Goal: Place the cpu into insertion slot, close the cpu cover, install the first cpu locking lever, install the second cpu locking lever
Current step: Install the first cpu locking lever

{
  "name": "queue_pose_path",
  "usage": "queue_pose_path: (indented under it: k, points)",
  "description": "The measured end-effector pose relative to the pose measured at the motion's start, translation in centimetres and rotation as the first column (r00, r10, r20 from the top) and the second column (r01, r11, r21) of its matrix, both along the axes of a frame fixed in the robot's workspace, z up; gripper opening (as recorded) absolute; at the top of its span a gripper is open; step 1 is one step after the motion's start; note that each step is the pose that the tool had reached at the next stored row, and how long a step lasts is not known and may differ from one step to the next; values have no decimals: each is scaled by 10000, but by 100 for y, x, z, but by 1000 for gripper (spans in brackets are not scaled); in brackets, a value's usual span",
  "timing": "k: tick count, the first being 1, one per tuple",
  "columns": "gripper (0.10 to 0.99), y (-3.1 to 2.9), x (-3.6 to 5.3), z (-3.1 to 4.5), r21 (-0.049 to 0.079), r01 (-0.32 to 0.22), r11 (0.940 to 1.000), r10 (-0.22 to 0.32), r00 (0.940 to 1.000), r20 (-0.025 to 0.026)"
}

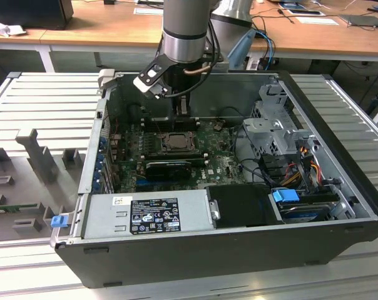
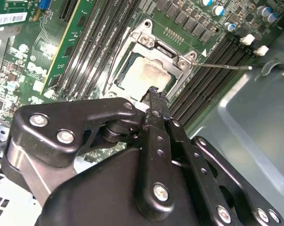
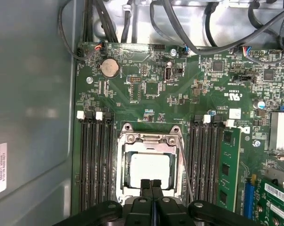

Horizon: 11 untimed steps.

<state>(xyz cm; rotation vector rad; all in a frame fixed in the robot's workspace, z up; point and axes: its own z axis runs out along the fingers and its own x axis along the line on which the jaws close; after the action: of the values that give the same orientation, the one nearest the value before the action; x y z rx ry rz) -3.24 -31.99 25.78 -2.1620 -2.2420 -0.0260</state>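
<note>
nearby, memory slots (image 3: pixel 92 160) beside the cpu (image 3: pixel 151 169)

Wooden desks (image 1: pixel 101 28) along back, papers (image 1: pixel 317 20) on top; ribbed grey metal table (image 1: pixel 39 100) in front.

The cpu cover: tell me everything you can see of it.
The cpu cover is a thin square frame of grey-silver metal with a square cut-out, through which the pale face of the cpu shows. It lies flat and closed on the green motherboard, between black memory slots. Screw heads sit at its corners in the second wrist view, and a thin wire lever runs along one side. The gripper hangs over one edge with its fingers shut; whether they touch the cover cannot be told.
</note>
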Motion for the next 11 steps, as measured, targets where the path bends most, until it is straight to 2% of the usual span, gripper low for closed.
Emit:
queue_pose_path:
  k: [2,3,8,11]
  points:
    - [106,0,0,50,-3,-3,10000,3,10000,0]
    - [106,0,0,120,-9,-43,10000,43,10000,1]
    - [106,0,0,117,-10,-1095,9940,1095,9940,-1]
    - [106,0,0,114,-10,-2078,9782,2078,9782,3]
